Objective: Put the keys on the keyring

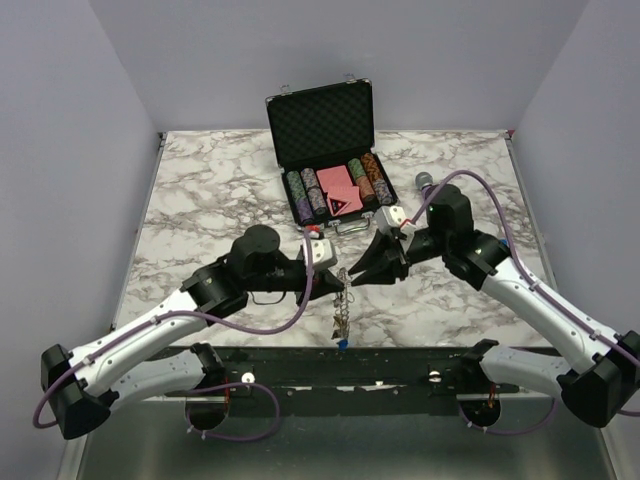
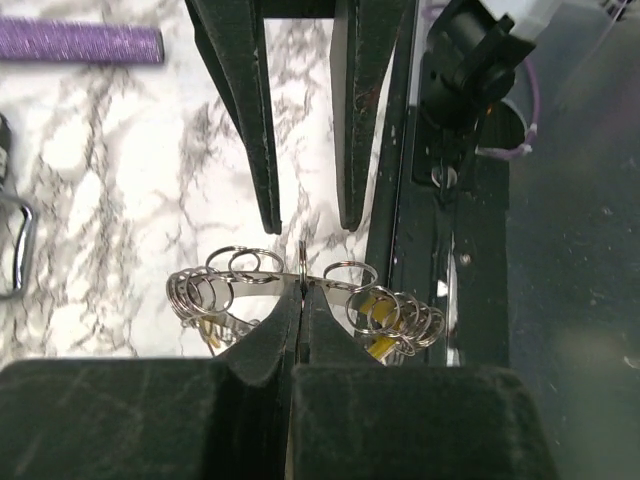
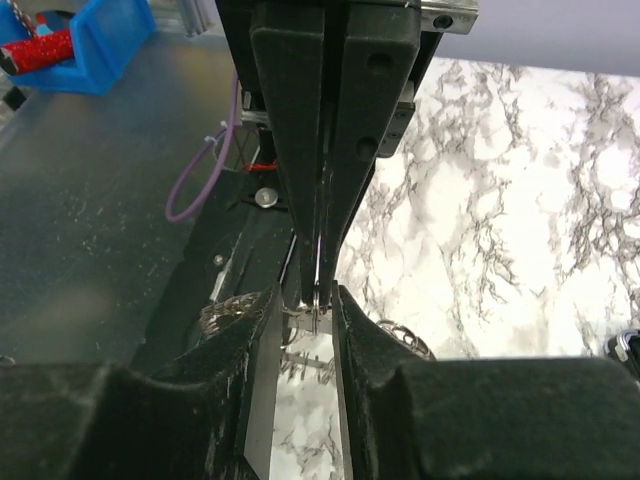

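My left gripper (image 1: 341,284) is shut on the band of the keyring (image 1: 342,305), which hangs edge-on above the table's near edge. In the left wrist view the left gripper (image 2: 300,288) pinches the silver keyring (image 2: 250,279), fringed with small rings, and a yellow key (image 2: 378,320) hangs from them. A blue key (image 1: 342,343) dangles at the ring's bottom. My right gripper (image 1: 354,276) faces the left one, open. Its fingers (image 2: 250,120) straddle the spot where the left holds. In the right wrist view the right gripper (image 3: 303,312) has the keyring (image 3: 232,312) and the left fingertips (image 3: 300,240) in its gap.
The open black chip case (image 1: 320,120) stands at the back middle, and its metal handle (image 2: 14,245) shows in the left wrist view. A purple microphone (image 1: 425,182) lies to its right. The black base rail (image 1: 340,365) runs along the near edge. A blue bin (image 3: 95,50) sits off the table.
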